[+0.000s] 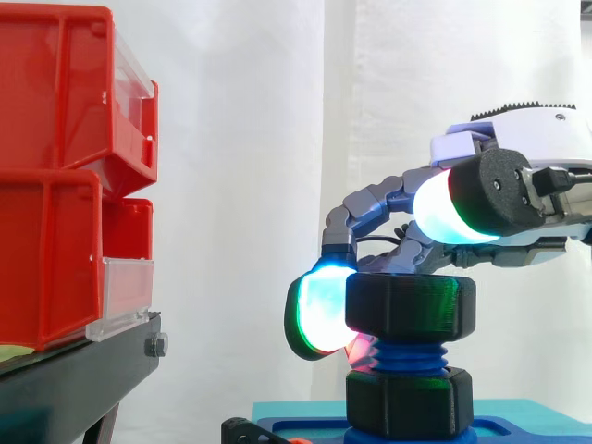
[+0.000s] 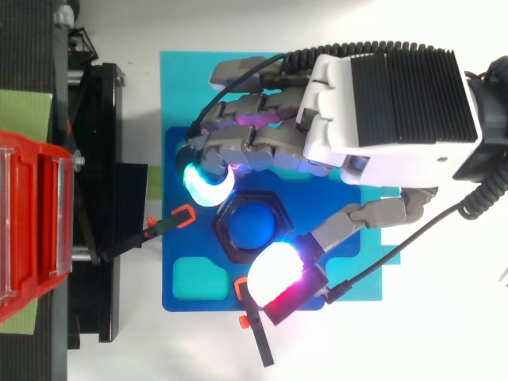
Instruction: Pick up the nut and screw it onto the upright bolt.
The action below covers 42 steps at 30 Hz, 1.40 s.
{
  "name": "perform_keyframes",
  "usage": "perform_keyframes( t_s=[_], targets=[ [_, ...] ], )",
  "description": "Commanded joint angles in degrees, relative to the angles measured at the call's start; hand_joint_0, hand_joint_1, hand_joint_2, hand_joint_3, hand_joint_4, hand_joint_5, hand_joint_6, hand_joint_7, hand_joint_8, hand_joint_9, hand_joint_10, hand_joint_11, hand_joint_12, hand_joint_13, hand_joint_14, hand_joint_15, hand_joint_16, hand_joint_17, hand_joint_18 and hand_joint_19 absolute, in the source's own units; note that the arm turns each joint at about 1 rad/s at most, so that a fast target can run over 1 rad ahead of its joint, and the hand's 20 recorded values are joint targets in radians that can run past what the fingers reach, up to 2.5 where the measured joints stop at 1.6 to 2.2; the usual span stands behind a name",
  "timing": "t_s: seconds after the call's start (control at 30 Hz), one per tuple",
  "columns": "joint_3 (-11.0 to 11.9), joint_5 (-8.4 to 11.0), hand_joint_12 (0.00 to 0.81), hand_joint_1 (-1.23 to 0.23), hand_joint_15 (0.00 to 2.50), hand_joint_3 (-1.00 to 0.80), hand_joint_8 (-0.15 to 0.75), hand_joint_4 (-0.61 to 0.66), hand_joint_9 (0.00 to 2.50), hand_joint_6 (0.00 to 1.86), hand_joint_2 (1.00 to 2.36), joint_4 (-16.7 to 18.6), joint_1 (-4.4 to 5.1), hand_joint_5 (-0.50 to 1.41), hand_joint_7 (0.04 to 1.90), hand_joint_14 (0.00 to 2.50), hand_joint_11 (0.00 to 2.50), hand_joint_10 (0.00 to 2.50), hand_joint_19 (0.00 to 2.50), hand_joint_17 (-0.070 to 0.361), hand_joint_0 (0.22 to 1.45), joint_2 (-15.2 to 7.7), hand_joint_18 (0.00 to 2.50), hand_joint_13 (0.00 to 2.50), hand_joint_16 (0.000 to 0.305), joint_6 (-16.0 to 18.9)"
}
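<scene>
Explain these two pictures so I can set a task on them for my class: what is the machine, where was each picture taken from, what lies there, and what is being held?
This is a robot arm ending in a mechanical hand with fingers and a thumb. The glowing fingertips are part of the hand, not lamps. Both pictures show the same moment, one taken level from the side and the other looking down from above. On a blue base plate stands an upright blue bolt with a black lower nut near its foot. A second black piece, the top nut, sits at the bolt's upper end. The hand's fingers curl down beside it, but the thumb's tip is above it, so it is not being held. At the left are red bins on a black stand.
</scene>
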Motion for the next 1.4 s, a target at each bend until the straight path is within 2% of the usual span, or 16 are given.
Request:
perform_keyframes(
  t_s=[0.0,0.37,0.83,0.93,1.03,1.17,1.37],
  targets=[
    [0.0,-0.01,0.365,-0.39,0.10,-0.50,0.271,0.24,0.95,0.50,1.00,0.1,0.00,-0.03,1.07,0.00,0.15,0.00,0.17,0.108,0.46,-0.1,0.26,0.54,0.048,0.0],
    [0.0,-0.27,0.354,-0.41,0.13,-0.50,0.266,0.18,1.06,0.50,1.00,0.8,-0.26,0.02,1.22,0.00,0.16,0.01,0.18,0.105,0.47,0.0,0.34,0.62,0.046,0.0],
    [0.1,-0.89,0.331,-0.46,0.12,-0.50,0.233,0.07,1.29,0.50,1.00,0.6,-0.97,0.06,1.27,0.01,0.18,0.01,0.20,0.096,0.48,0.1,0.42,0.70,0.043,0.1],
    [0.1,-0.89,0.318,-0.48,0.12,-0.50,0.206,0.04,1.34,0.50,1.00,0.4,-1.32,0.07,1.25,0.00,0.16,0.01,0.18,0.092,0.48,0.1,0.43,0.71,0.041,0.1],
    [0.2,-1.94,0.305,-0.51,0.12,-0.50,0.180,0.00,1.38,0.50,1.00,-0.3,-1.67,0.08,1.24,0.00,0.14,0.00,0.18,0.086,0.48,0.1,0.45,0.72,0.038,0.0],
    [0.2,-2.30,0.294,-0.52,0.12,-0.50,0.163,-0.09,1.41,0.50,1.00,-0.8,-2.11,0.08,1.28,0.00,0.14,0.00,0.19,0.079,0.49,0.3,0.48,0.74,0.035,-0.1],
    [0.2,-3.00,0.283,-0.55,0.12,-0.50,0.162,-0.10,1.44,0.50,1.00,-1.9,-2.72,0.09,1.29,0.00,0.15,0.01,0.21,0.073,0.49,1.3,0.51,0.76,0.032,-0.2]
  ],
)
